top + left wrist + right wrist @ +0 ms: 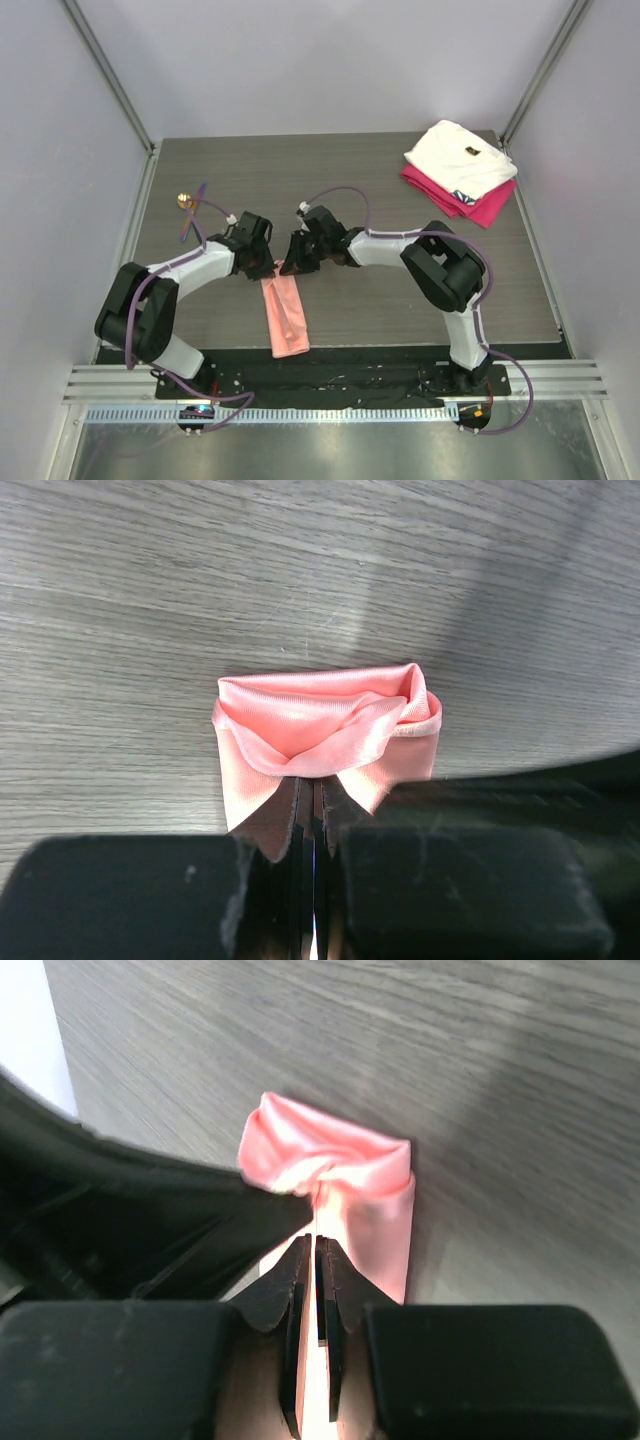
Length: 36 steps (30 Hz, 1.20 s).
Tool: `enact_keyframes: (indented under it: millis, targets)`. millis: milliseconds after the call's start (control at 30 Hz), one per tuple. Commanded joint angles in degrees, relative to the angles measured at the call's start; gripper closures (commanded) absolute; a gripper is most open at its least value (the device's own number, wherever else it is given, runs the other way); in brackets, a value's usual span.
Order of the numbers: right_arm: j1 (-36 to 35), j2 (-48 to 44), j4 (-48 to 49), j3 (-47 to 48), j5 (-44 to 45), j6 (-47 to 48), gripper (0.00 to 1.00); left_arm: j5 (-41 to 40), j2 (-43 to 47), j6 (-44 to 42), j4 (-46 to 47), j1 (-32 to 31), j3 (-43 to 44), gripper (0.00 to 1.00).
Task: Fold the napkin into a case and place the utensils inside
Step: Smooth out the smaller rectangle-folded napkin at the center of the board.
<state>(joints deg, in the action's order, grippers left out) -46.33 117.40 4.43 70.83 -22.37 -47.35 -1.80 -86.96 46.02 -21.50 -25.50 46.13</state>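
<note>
The left claw (312, 790) is pinched tight on the napkin (330, 720), holding the far end of the cloth so that it bunches up into a small satin loop above the fingertips. The right claw (315, 1245) has its jaws drawn almost together with pink fabric between them, gripping the same end from the opposite side. In the overhead view the two claws meet nose to nose near the middle of the table (400, 300).

The napkin lies folded into a narrow strip that runs from the claws back to the near edge. The utensils (190, 210) sit apart from it, close to the left edge and toward the far side, the gold bowl beside crossed purple handles.

A folded white cloth (462, 158) rests on a folded magenta cloth (470, 200) in the far right corner. The white one bears a small dark mark, too small to read.

Both arms are bent at the elbow, with the forearms reaching inward and low over the surface.
</note>
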Motion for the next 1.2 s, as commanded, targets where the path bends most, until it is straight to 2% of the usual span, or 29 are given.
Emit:
enact_keyframes:
  millis: [0,33,133,200,233,333,367,400,467,600,633,700,733,933,1000,1167]
  targets:
    - [-0.2,-6.9,-8.5,1.2,4.3,6.7,0.85,0.7,1.7,-1.7,1.0,-0.1,1.2,0.96]
    - [-0.2,-8.0,-9.3,1.1,4.9,7.5,0.85,0.5,3.3,-1.9,0.7,-0.1,1.2,0.86]
    - [-0.3,-9.5,-11.6,-0.1,6.4,10.3,0.84,-0.3,6.4,-2.7,-2.0,-0.1,1.9,0.65]
    - [-0.3,-10.6,-13.4,-0.8,6.3,12.3,0.82,-1.5,9.4,-3.0,-5.5,-0.1,3.0,0.60]
    - [-1.0,-11.0,-14.3,-0.6,6.5,13.0,0.81,-1.7,10.2,-3.0,-7.0,-0.1,3.3,0.46]
    - [-1.9,-12.5,-17.6,-0.7,7.4,15.0,0.73,-3.1,13.4,-2.9,-12.6,-0.1,3.5,0.29]
    - [-2.0,-12.7,-18.8,-0.3,7.2,15.5,0.72,-3.2,13.9,-2.6,-14.3,-0.1,3.8,0.28]
    - [-2.2,-13.2,-19.4,-0.1,7.4,15.8,0.69,-2.9,15.0,-2.3,-16.0,-0.1,3.4,0.29]
    - [-2.3,-14.0,-19.8,-0.9,7.7,16.0,0.68,-2.1,16.5,-0.4,-17.9,-0.1,1.3,0.41]
    - [-2.0,-14.7,-19.4,-2.9,8.4,15.0,0.63,1.4,22.7,4.0,-15.6,-0.1,-8.9,0.61]
    - [-1.9,-14.7,-19.5,-3.1,8.3,14.8,0.63,1.5,24.5,4.3,-15.6,-0.2,-10.0,0.69]
    - [-1.9,-14.8,-18.9,-3.9,8.1,14.8,0.63,1.5,26.2,5.3,-15.6,-0.4,-12.7,0.73]
    - [-1.9,-15.4,-18.6,-4.4,8.0,14.9,0.63,1.5,28.0,5.8,-15.4,-0.5,-13.7,0.80]
    - [-1.8,-16.7,-18.7,-8.5,11.0,14.7,0.64,4.0,25.9,10.0,-9.5,-3.4,-18.0,0.90]
    - [-1.9,-17.1,-17.9,-10.0,10.7,13.8,0.65,6.1,22.2,11.4,-4.2,-4.9,-19.1,0.93]
    - [-1.4,-17.1,-17.3,-11.4,11.5,13.3,0.65,6.7,12.7,13.0,1.5,-8.5,-16.2,0.96]
